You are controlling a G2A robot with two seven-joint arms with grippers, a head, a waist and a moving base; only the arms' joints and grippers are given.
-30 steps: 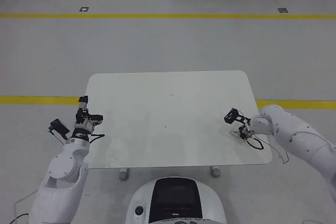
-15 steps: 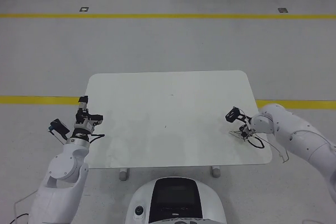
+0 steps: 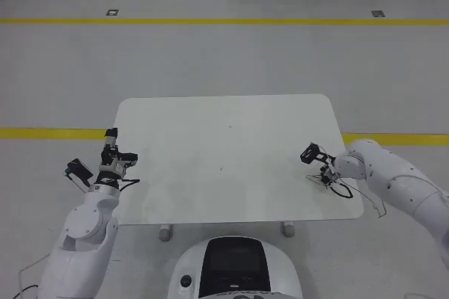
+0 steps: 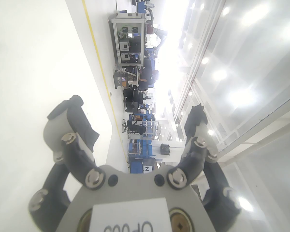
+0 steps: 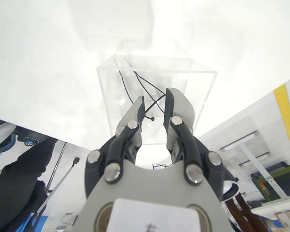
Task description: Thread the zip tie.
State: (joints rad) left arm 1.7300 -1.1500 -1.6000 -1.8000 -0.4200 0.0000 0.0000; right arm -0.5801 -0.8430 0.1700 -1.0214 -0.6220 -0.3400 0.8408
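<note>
Your right gripper (image 5: 155,95) is hovering over the clear box (image 5: 204,92) at the table's (image 3: 224,149) near right edge, jaws narrowly apart, with a black zip tie (image 5: 152,106) crossing the gap unpinched. You are likely risking a miss: closing may be flicking the springy strand aside or catching tangled neighbours. Your left gripper (image 4: 135,105) is pointing level toward the far side by the left edge, wide and empty

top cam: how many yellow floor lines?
2. The far yellow line crosses the floor beyond the table; the near yellow line passes under the table, its middle hidden.
</note>
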